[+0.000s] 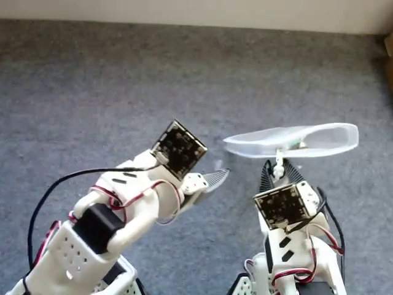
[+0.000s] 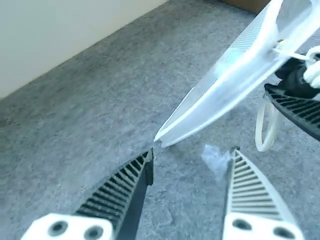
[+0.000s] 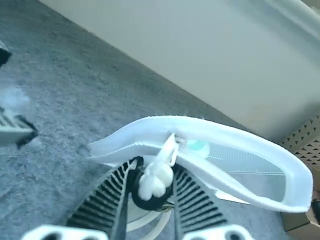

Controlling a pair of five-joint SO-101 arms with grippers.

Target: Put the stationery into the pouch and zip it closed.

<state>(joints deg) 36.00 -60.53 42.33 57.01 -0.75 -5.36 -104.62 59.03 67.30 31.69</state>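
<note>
A translucent white pouch point(image 1: 295, 140) stands on its edge over the grey carpet, in front of my right arm. My right gripper point(image 1: 279, 167) is shut on its white zipper pull point(image 3: 156, 179), just under the pouch's rim point(image 3: 225, 135). A small teal item point(image 3: 197, 146) shows through the mesh wall. My left gripper point(image 1: 215, 178) is open to the left of the pouch. Its fingers point(image 2: 125, 187) straddle bare carpet just short of the pouch's pointed corner point(image 2: 161, 140), with nothing between them.
A white strap loop point(image 2: 264, 125) hangs under the pouch beside the right gripper's black finger point(image 2: 295, 106). A pale wall point(image 1: 196, 9) runs along the far side of the carpet. A cardboard box point(image 3: 306, 215) stands at the far right.
</note>
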